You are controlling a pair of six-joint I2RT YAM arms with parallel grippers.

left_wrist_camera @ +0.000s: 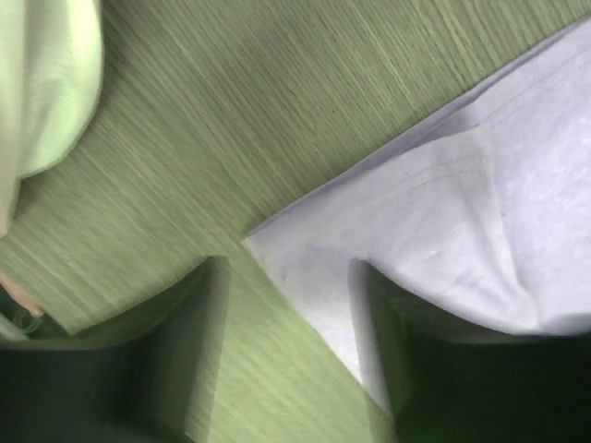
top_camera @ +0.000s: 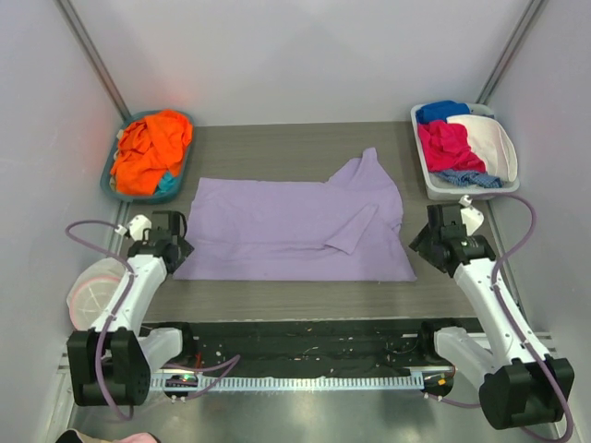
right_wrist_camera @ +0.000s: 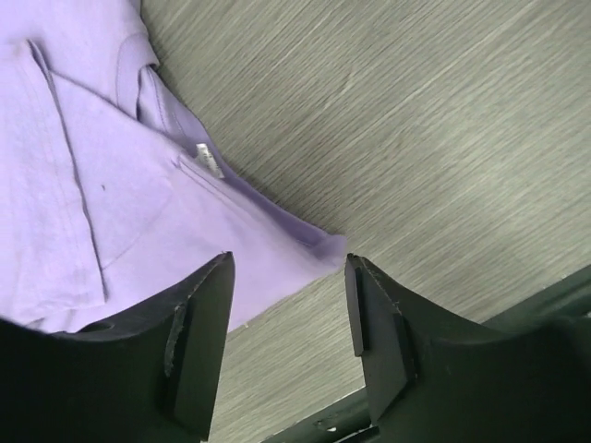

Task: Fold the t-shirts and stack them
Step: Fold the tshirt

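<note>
large lavender cloth t-shirt (top_camera: 277, 231) spread flat across middle of grey wood-grain table (top_camera: 286, 297). black left gripper (left_wrist_camera: 286, 360) above shirt's near-left corner, black right gripper (right_wrist_camera: 288, 318) above near-right corner, both claws wide, holding nothing.

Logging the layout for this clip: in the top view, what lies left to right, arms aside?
pink-rimmed pouch → orange t-shirt → lavender t-shirt → white bin of clothes
</note>
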